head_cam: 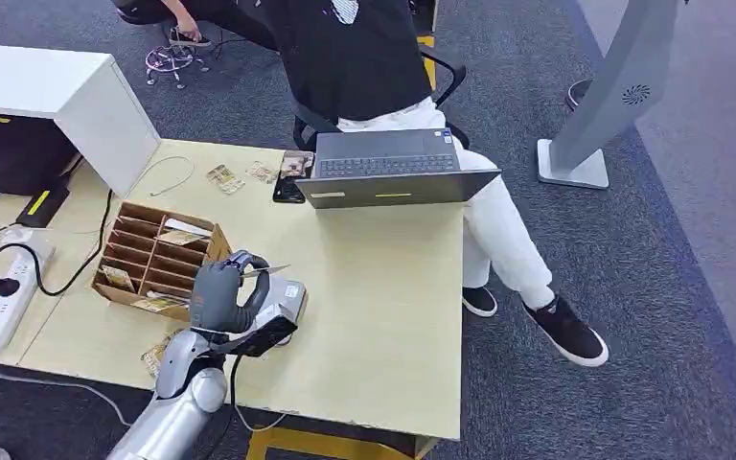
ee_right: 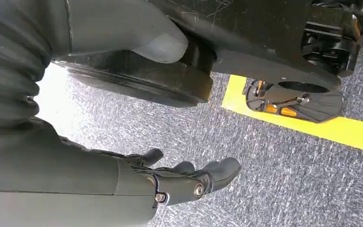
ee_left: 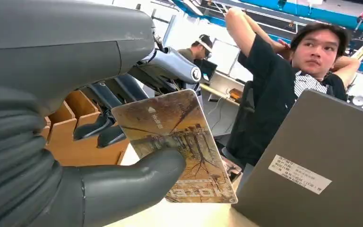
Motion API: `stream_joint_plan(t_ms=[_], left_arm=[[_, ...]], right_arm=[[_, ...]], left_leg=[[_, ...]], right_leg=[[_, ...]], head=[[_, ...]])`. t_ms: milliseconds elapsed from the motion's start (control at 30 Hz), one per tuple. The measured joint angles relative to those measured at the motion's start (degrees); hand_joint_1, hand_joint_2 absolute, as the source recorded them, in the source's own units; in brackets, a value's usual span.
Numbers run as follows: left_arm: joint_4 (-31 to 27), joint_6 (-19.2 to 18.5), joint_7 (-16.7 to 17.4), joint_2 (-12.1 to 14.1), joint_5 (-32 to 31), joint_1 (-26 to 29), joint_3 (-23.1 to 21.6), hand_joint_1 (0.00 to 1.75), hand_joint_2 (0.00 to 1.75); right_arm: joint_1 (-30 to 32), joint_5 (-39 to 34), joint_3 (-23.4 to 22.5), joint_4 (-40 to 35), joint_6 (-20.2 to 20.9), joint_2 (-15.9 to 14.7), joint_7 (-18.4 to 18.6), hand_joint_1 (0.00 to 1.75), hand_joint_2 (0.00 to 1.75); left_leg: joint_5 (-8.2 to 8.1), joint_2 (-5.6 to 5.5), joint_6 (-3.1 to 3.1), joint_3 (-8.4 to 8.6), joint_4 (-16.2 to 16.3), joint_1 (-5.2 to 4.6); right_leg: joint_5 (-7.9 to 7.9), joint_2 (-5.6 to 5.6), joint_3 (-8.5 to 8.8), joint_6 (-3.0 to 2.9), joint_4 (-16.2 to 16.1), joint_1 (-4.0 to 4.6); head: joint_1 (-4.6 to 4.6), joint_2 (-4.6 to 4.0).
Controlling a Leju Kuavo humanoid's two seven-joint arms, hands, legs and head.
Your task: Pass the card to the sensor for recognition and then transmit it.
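Now the left robot hand [head_cam: 222,287] pinches the card [ee_left: 177,142] just above the sensor [head_cam: 273,326] — lower it flat; right robot hand [ee_right: 189,177] hangs loosely spread, holding nothing.

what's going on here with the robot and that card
The robot's left hand pinches a card above the sensor on the table, beside a cardboard card box. Its right hand hangs by the floor, holding nothing. A person sits behind an open laptop.
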Motion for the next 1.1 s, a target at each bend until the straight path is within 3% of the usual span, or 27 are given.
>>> stream_joint_plan(t_ms=[367, 733, 1100], left_arm=[[1.07, -0.63, 0.00, 0.00, 0.26, -0.02, 0.00, 1.75, 1.75], [10.89, -0.48, 1.49, -0.52, 0.68, -0.99, 0.37, 1.75, 1.75], [13.57, -0.44, 1.49, -0.55, 0.59, -2.11, 1.36, 1.75, 1.75]], right_arm=[[0.04, -0.61, -0.39, 0.00, -0.15, 0.00, -0.55, 0.00, 1.75], [-0.02, 0.00, -1.05, 0.00, -0.11, -0.55, 0.35, 0.00, 1.75], [-0.04, 0.13, -1.07, 0.00, -0.02, -0.70, 0.50, 0.00, 1.75]], left_leg=[[0.00, 0.00, 0.00, 0.00, 0.00, 0.00], [0.00, 0.01, 0.00, 0.00, 0.00, 0.00], [0.00, -0.02, 0.00, 0.02, 0.00, 0.00]], right_leg=[[0.00, 0.00, 0.00, 0.00, 0.00, 0.00], [0.00, 0.01, 0.00, 0.00, 0.00, 0.00], [0.00, -0.03, 0.04, 0.00, 0.00, 0.00]], head=[[-0.02, 0.00], [-0.02, 0.00], [0.00, 0.00]])
